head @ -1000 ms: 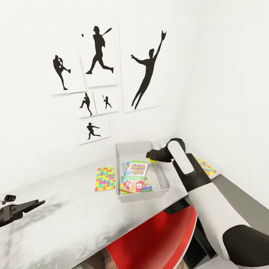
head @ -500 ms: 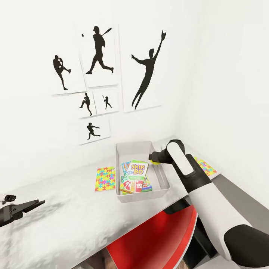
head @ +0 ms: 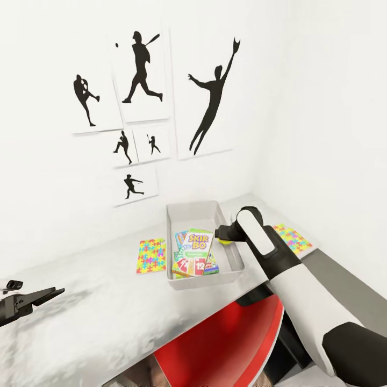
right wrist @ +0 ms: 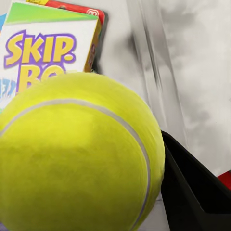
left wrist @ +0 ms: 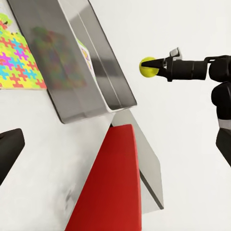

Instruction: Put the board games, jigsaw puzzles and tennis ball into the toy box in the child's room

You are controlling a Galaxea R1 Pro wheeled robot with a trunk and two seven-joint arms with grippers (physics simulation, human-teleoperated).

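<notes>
The light grey toy box (head: 177,215) stands on the pale table (head: 97,301) against the wall. Overlapping board games (head: 194,251) lie inside it, the Skip-Bo box (right wrist: 45,48) on top. My right gripper (head: 220,235) is shut on the yellow tennis ball (head: 227,241), which hangs just above the box's inside near its right wall (right wrist: 154,62). The left wrist view shows the ball (left wrist: 147,67) at the right gripper (left wrist: 158,68), beside the toy box (left wrist: 86,72). One jigsaw puzzle (head: 151,256) lies left of the box, another (head: 293,238) right of it. My left gripper (head: 29,298) stays low at the left, open.
A red chair (head: 226,344) is tucked under the table's front edge. White walls close the corner behind and to the right, with black silhouette pictures (head: 212,97) above the table. The table's left half (head: 80,312) lies bare.
My right gripper has sunk a little with the tennis ball, down along the box's right wall. The head view tilted slightly. The left arm has not moved.
</notes>
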